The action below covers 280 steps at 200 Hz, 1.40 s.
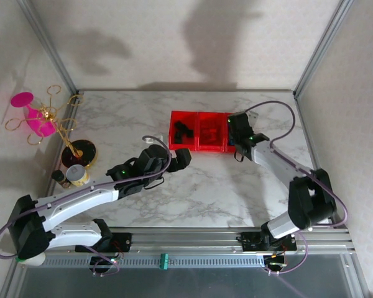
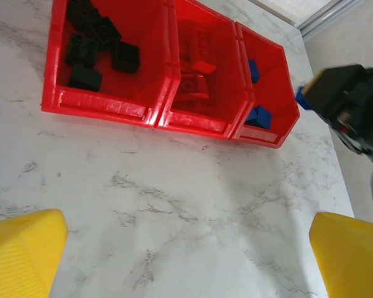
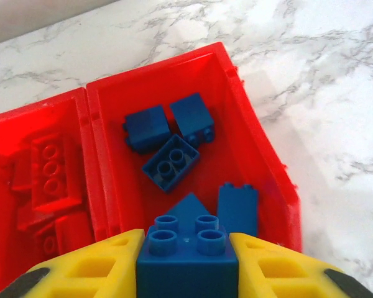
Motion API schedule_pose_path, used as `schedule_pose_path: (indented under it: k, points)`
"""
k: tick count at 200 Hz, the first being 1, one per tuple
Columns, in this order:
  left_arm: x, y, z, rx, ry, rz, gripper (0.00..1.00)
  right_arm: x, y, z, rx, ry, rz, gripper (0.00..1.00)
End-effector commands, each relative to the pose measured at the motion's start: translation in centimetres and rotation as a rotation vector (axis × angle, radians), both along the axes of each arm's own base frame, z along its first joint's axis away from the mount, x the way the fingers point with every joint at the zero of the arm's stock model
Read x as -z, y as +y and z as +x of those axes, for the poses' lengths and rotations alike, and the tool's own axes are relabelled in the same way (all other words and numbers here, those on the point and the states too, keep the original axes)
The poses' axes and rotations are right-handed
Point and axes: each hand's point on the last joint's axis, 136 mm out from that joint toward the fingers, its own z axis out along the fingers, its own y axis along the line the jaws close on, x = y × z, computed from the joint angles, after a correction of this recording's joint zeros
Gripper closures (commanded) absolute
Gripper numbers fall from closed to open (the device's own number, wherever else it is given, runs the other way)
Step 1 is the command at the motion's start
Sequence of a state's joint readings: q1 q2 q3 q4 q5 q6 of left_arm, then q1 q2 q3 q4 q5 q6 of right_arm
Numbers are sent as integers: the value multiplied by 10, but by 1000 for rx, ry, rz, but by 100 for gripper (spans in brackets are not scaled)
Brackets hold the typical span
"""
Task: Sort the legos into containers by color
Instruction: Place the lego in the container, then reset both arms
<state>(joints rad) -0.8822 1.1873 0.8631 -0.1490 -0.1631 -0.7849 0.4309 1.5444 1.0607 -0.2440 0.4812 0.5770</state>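
Bins of translucent red plastic (image 2: pixel 105 107), three joined in a row, hold plastic bricks: black ones (image 2: pixel 87 49) left, red ones (image 2: pixel 196 68) middle, blue ones (image 3: pixel 168 146) right. Right gripper (image 3: pixel 186 264) clenches a blue square brick (image 3: pixel 186 248) over the right-hand bin; left gripper (image 2: pixel 186 248) gapes above white marble tabletop (image 1: pixel 224 186) — open room before the row.

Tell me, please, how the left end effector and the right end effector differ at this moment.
The left end effector is wide open and empty; the right end effector is shut on a blue square plastic brick. The left one hangs over bare white marble tabletop; the right one is poised at the red translucent plastic bin that holds loose blue bricks. Both have yellow fingers.
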Motion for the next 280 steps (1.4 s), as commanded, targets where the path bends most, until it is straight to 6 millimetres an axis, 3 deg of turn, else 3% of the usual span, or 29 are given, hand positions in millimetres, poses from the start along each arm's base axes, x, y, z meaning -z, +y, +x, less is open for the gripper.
schedule_pose_path:
  k: [1, 41, 73, 117, 155, 193, 231, 260, 280]
  points:
    - [-19, -9, 5, 23, -40, -29, 0, -4, -7, 32, 31, -44, -18, 65]
    - [-12, -4, 9, 3, -29, -7, 0, 25, -21, 69, 69, 17, -64, 60]
    - [-12, 2, 11, -10, -30, 6, 0, 35, -24, 75, 65, 37, -70, 48]
    - [-9, 11, 16, -28, -27, 26, 0, 14, -18, 69, 30, -6, -20, 26]
    - [-11, 40, 29, -113, -77, 105, 0, -12, -17, 48, -6, -71, 16, 11]
    - [-23, 96, 43, -276, -219, 262, 0, -28, -27, 21, -32, -152, -28, 1]
    - [-26, 184, 46, -575, -329, 476, 0, -30, -51, -15, -20, -268, -103, 1]
    - [-8, 251, 46, -778, -349, 583, 0, -19, -75, -41, 24, -365, -192, 1]
    - [9, 287, 46, -866, -356, 624, 1, -13, -82, -46, 16, -418, -230, 1]
